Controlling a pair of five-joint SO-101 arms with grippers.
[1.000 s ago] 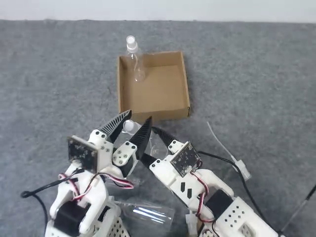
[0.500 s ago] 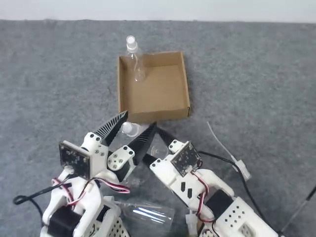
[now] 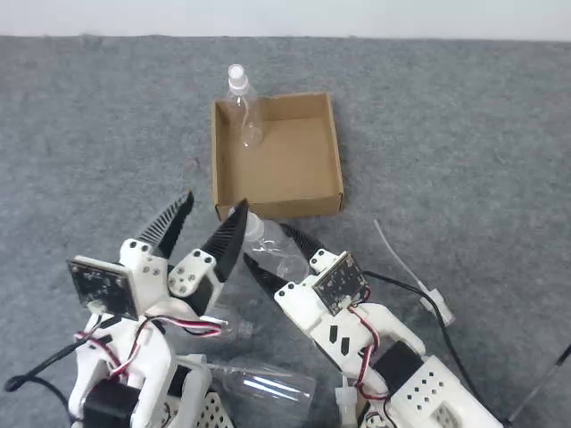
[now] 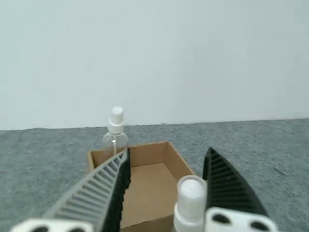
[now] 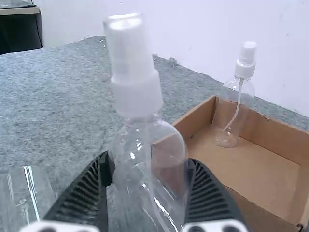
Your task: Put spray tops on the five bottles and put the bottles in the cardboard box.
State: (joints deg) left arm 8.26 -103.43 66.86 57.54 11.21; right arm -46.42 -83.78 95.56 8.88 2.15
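Bottle (image 5: 146,150) with its spray top on sits clamped tight in the right gripper (image 3: 266,247) just short of the cardboard box (image 3: 285,207), left gripper (image 3: 215,201) gaping wide and empty alongside, and beyond, a second bottle (image 3: 248,120), capped, stands in the box's far left corner.
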